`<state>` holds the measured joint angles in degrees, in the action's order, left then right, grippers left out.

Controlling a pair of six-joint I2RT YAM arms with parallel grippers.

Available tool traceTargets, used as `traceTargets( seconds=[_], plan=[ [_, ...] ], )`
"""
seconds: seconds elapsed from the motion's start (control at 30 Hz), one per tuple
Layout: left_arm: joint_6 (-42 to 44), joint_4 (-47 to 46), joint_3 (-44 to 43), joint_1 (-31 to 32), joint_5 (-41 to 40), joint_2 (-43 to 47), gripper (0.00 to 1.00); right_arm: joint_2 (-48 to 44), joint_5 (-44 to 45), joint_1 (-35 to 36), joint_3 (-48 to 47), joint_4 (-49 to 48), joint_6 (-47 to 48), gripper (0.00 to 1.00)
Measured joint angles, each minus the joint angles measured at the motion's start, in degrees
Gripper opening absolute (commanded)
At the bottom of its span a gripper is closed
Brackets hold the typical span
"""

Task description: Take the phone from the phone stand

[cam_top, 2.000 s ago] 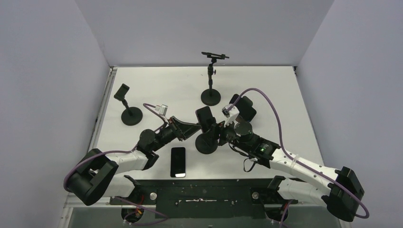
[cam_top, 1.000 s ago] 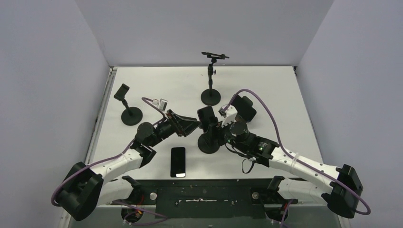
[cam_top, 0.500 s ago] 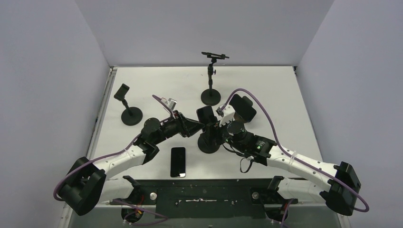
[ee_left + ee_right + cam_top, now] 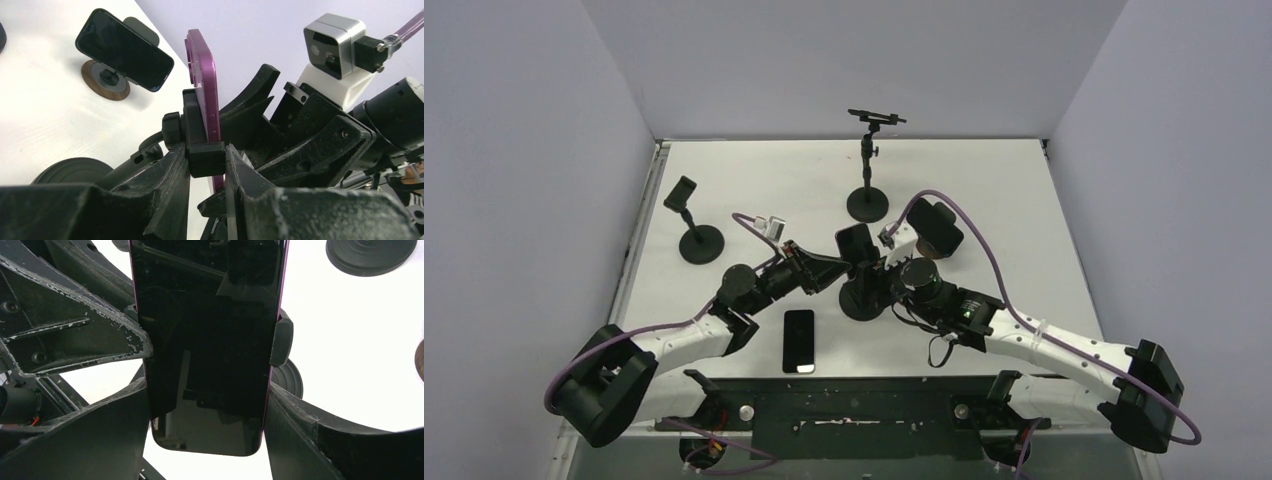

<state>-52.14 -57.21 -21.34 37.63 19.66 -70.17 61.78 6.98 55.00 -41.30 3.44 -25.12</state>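
We find the purple phone [image 4: 855,243] at mid-table, seated in the clamp [image 4: 206,159] of the phone stand [image 4: 860,300], w/ both arms converged on it.

Key relation: the phone's long axis runs roughly upright, tilted a bit, and in the R wrist view it lines up w/ the fingers' own direction. So the R gripper [image 4: 207,405] straddles the phone's short width. One finger sits on each long edge near the phone's lower end, just below the clamp's side pad. Both fingers look to be touching the edges, so we read that as a medium-wide hold on the phone itself.

The L gripper [image 4: 832,266] comes in from the opposite side. In the L wrist view its fingers are narrow and pressed on either side of the clamp's black block, at the phone's back. We see no gap btwn them, so we take it as gripping the stand, not the phone.

Neither arm is really nearer, since both are on the job: R has the phone, L braces the stand.

Our judgement is that the phone is seated, not yet freed. Next it prob. needs to slide out of the clamp while L keeps the stand from tipping. The risk is the whole stand lifting w/ the phone.
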Motion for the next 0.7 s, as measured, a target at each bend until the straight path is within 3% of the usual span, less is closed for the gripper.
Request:
traceTargets(
  seconds=[0.27, 0.7],
  plan=[
    [-6.73, -18.38, 5.18, 0.57, -2.47, -6.95, 0.0, -2.45, -0.42, 0.48, 3.54, -3.78, -3.23, 0.0],
    [-10.93, -27.74, 7.48, 0.59, -2.56, -10.67, 0.0, -5.38, -5.31, -1.03, 8.98, -11.52, -6.84, 0.0]
  ],
)
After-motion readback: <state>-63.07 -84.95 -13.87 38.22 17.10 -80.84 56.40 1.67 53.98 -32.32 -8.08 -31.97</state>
